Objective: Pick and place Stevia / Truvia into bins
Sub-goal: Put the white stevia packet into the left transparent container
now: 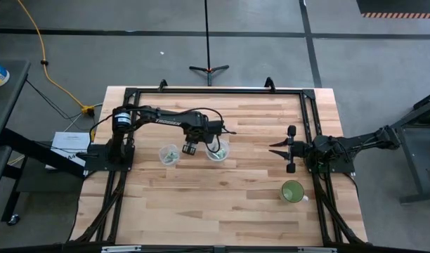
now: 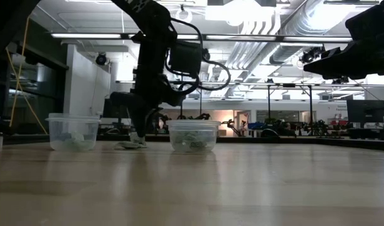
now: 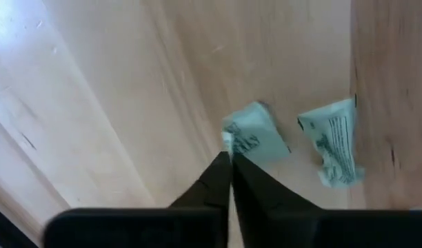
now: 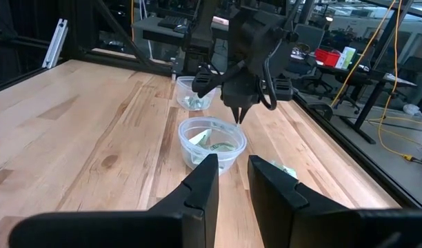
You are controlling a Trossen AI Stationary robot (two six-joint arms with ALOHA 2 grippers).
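Two clear cups stand on the wooden table, one [image 1: 168, 154] left of the other [image 1: 217, 149], and both hold pale green sachets. My left gripper [image 1: 189, 147] is down at the table between them, shut on a green-and-white sachet [image 3: 256, 134]. A second sachet [image 3: 335, 141] lies flat on the wood beside it. In the low view the left gripper [image 2: 138, 133] stands between the cups [image 2: 73, 132] [image 2: 192, 135]. My right gripper [image 1: 282, 147] is mostly shut and empty, level, at the table's right side, pointing at the cups. My left gripper pinches the sachet by its near edge [image 3: 230, 141], only at the tips of its two fingers. The fingers come from above, pointing down. The sachet is at table height [image 2: 130, 145]; I cannot tell whether it is lifted clear.
An opaque green cup [image 1: 293, 191] stands at the near right. A black frame [image 1: 215, 91] runs round the table's edge. In the right wrist view a loose sachet [image 4: 287, 171] lies on the wood beside the nearer clear cup [image 4: 212, 141]. Bare wood lies toward the near edge.
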